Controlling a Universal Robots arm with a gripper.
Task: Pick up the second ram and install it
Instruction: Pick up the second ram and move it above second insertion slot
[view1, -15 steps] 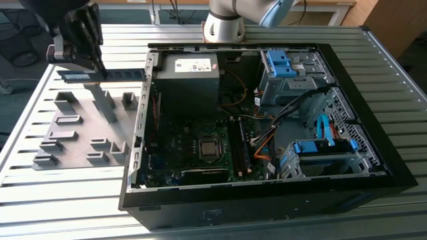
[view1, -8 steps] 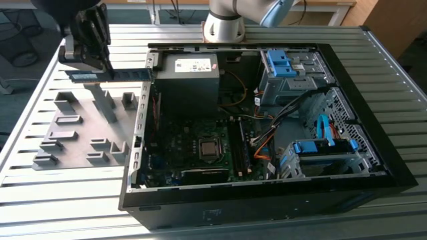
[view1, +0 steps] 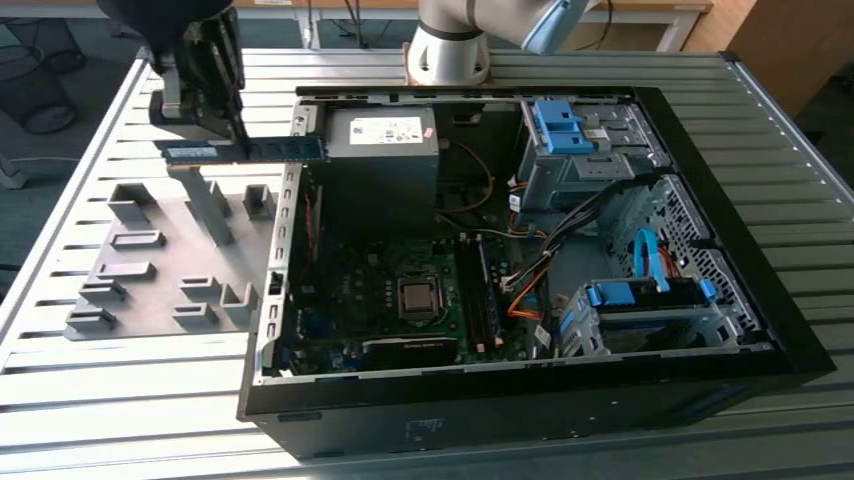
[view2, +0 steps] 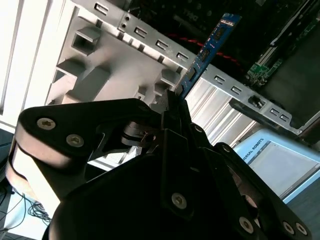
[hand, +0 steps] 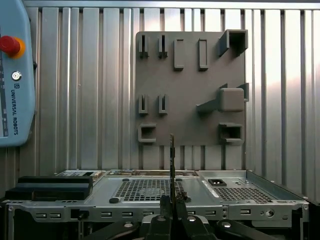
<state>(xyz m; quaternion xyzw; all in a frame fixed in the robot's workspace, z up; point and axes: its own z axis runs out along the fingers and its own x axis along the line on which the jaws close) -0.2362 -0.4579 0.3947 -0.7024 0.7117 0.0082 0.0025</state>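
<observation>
The second ram (view1: 254, 149), a thin blue-green stick, hangs level in the air above the grey holder plate (view1: 147, 270), at the left wall of the open computer case (view1: 534, 400). My gripper (view1: 238, 135) is shut on it from above, at about the middle of its length. The second wrist view shows the ram (view2: 210, 47) sticking out past my gripper (view2: 175, 102) toward the case. Edge-on in the first wrist view, the ram (hand: 172, 160) rises from my gripper (hand: 172, 200). The memory slots (view1: 478, 290) lie beside the processor socket (view1: 419, 296).
The holder plate (hand: 190, 90) carries several grey blocks. Inside the case are a power supply (view1: 384, 150), blue drive cages (view1: 647, 295) and loose cables (view1: 534, 260). The arm's base (view1: 447, 50) stands behind the case. A teach pendant (hand: 15, 75) lies on the slatted table (view1: 134, 400).
</observation>
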